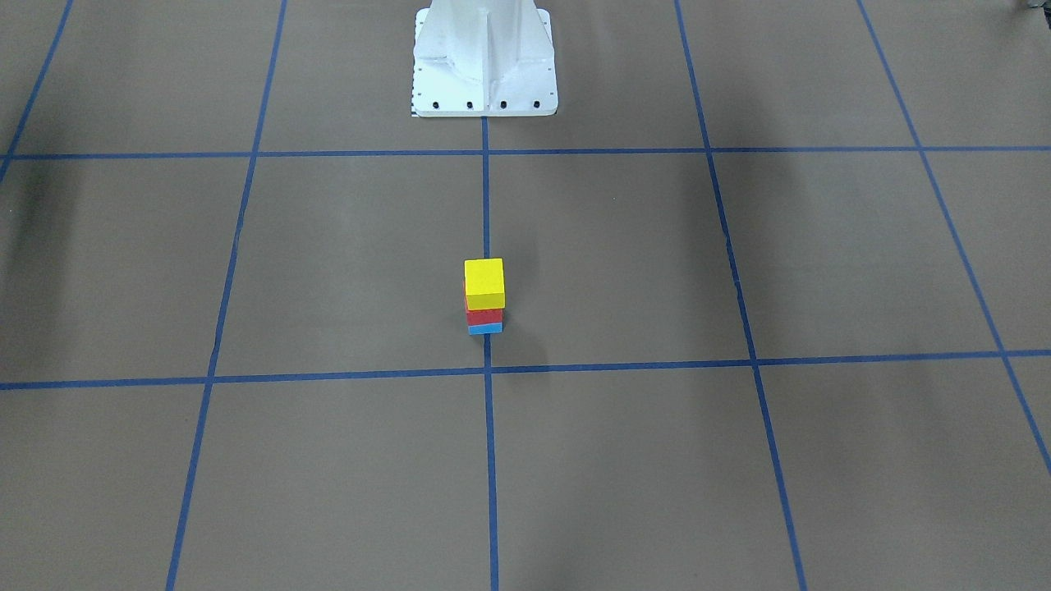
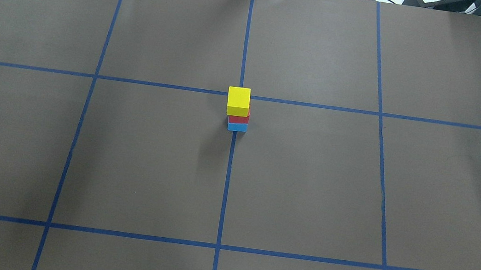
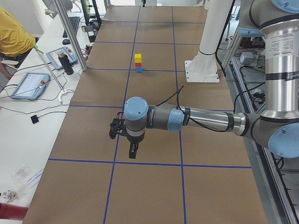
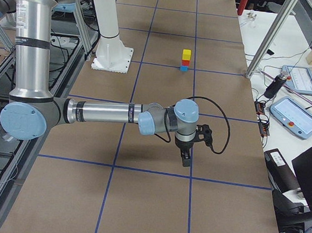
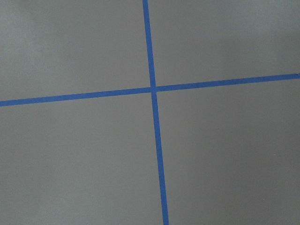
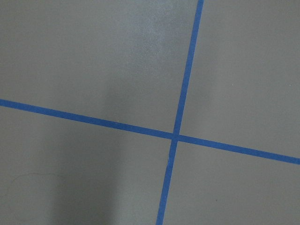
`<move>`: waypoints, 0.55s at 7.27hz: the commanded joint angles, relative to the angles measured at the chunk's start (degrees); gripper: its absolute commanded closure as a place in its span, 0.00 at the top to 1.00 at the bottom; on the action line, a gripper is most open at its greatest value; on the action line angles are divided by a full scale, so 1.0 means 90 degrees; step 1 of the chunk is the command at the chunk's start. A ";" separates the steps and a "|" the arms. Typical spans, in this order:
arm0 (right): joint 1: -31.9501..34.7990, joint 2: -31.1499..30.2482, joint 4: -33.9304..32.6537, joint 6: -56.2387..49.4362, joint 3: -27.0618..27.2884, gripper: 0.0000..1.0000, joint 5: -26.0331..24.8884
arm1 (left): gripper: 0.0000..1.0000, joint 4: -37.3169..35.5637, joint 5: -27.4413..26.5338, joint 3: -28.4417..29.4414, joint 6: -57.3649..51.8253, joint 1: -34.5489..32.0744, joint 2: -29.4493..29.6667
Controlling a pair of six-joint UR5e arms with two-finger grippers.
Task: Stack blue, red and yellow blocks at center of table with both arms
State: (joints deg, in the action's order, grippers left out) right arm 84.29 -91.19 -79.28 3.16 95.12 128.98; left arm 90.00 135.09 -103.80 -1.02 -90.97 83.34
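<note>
A stack stands at the table's middle on the centre tape line: the yellow block (image 2: 239,98) on top, the red block (image 2: 238,119) under it, the blue block (image 2: 237,127) at the bottom. It also shows in the front view with the yellow block (image 1: 484,281), red block (image 1: 484,316) and blue block (image 1: 485,328), and small in both side views as a stack (image 3: 138,63) (image 4: 186,60). My left gripper (image 3: 133,150) hangs far from the stack over the table's left end. My right gripper (image 4: 185,159) hangs over the right end. I cannot tell whether either is open or shut.
Blue tape lines (image 2: 226,189) divide the brown table into squares. A white post's foot stands in front of the stack. Tablets, cables and a person (image 3: 14,35) are at the operators' bench beyond the table's far edge. The wrist views show only tape crossings (image 5: 153,89) (image 6: 175,136).
</note>
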 commanded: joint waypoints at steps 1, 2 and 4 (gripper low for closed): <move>0.0000 -0.0014 0.0000 -0.0010 -0.0002 0.99 -0.0014 | 1.00 0.0000 0.0000 0.0001 0.0006 0.0000 -0.0011; 0.0000 -0.0072 0.0010 -0.0019 0.0017 0.99 -0.0034 | 1.00 0.0010 0.0009 -0.0019 -0.0004 0.0000 -0.0108; 0.0000 -0.0121 0.0010 -0.0029 0.0027 0.99 -0.0044 | 1.00 0.0010 0.0010 -0.0019 -0.0004 0.0000 -0.0109</move>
